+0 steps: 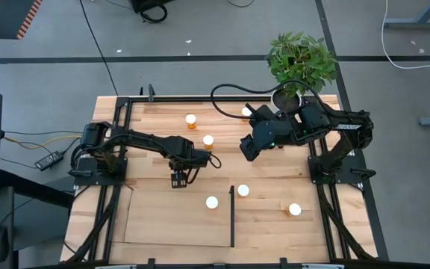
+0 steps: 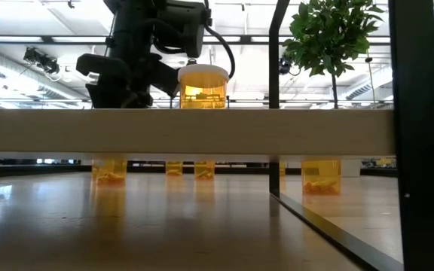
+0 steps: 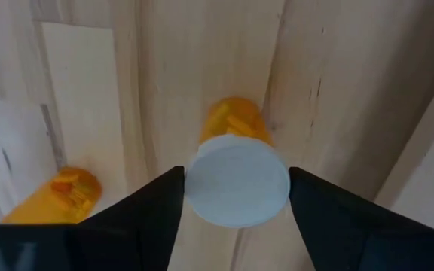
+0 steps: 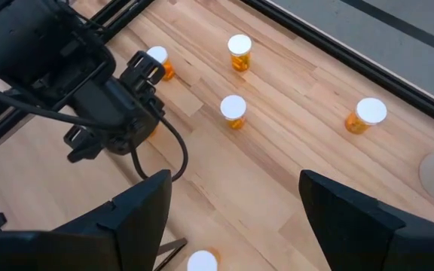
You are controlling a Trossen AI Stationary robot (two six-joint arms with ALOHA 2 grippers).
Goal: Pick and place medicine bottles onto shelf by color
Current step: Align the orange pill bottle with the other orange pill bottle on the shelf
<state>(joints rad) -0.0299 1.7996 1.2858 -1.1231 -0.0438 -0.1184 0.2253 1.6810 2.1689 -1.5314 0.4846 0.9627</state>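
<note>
Near the middle of the table, just off the far edge of the shelf [image 1: 170, 224], the left gripper [image 1: 178, 179] is held pointing down over a medicine bottle [image 3: 236, 179]. In the left wrist view the two dark fingers [image 3: 145, 207] are seen spread to either side of the bottle's white cap, touching it, so the bottle is judged gripped by its cap. The bottle is judged to be light, rigid plastic with a smooth, rather slippery wall, easily tipped or rolled because it is narrow and small. A hold is best taken squarely across the cap or just beneath its rim, with modest pressure so the bottle is not squeezed out sideways. Other bottles [image 1: 208, 140] stand upright toward the far edge of the table, and others are seen on and beside the shelf. The right gripper [image 1: 246, 148] is held raised over the far right part of the table, its fingers [image 4: 138, 218] spread wide and nothing between them.
</note>
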